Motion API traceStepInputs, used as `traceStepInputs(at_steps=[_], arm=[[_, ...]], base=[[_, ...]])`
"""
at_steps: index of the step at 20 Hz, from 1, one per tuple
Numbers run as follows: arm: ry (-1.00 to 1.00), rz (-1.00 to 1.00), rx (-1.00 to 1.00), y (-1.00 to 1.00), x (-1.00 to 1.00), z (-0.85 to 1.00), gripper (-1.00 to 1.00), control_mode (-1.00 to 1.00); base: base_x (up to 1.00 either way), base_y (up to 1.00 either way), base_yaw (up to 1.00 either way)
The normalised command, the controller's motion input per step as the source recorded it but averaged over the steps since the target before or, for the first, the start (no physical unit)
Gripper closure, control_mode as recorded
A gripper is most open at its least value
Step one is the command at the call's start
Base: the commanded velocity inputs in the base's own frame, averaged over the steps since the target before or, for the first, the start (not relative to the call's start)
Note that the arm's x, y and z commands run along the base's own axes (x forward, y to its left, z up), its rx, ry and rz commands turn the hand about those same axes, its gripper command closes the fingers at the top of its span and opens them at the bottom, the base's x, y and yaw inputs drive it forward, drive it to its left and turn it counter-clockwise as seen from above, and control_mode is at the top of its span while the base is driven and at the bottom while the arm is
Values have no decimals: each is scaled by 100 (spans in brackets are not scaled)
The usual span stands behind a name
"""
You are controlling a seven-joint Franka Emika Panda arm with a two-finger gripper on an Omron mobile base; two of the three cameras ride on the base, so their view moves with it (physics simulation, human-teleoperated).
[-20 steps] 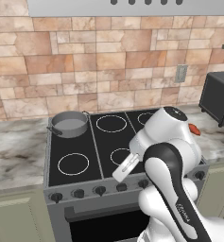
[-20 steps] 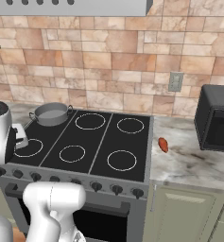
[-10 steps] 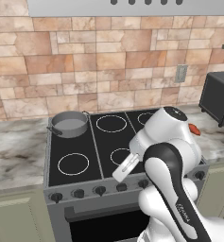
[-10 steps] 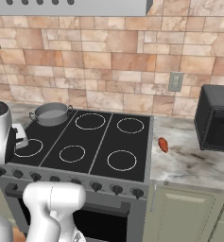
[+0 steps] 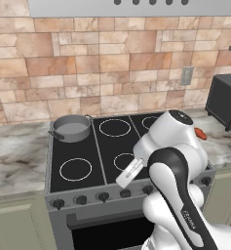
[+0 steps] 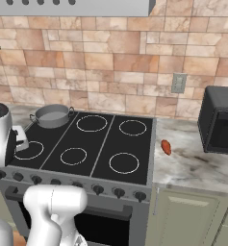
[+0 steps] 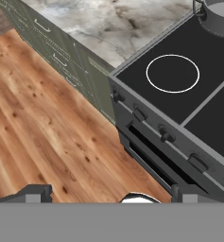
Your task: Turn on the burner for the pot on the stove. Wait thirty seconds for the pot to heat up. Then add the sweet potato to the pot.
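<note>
Tan and pink stone-tile wall (image 5: 87, 68) behind the marble counter (image 6: 197, 163), with a grey outlet plate (image 6: 178, 82) set in it above the counter. Steel hood (image 5: 136, 6) high on that wall. Black microwave (image 6: 221, 120) on the counter at the far right, to the outlet's right. Olive-green cabinets (image 6: 192, 216) below the counter. Warm wood-plank floor (image 7: 42, 142) in front of the cabinets.

A home kitchen: a steel stove (image 5: 83, 188) with a black glass cooktop and front knobs, marble countertop (image 6: 197, 166), stone-tile backsplash (image 5: 112, 63), range hood (image 5: 136, 6), green cabinets (image 7: 56, 56), black microwave (image 6: 220, 120), and wood floor (image 7: 42, 137).
</note>
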Motion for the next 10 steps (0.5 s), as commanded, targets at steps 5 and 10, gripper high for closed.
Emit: traceStepInputs(at_steps=[5, 10], arm=[[0, 0, 0, 0, 0, 0, -100, -100], [0, 0, 0, 0, 0, 0, -100, -100]], base=[[0, 0, 0], [0, 0, 0]])
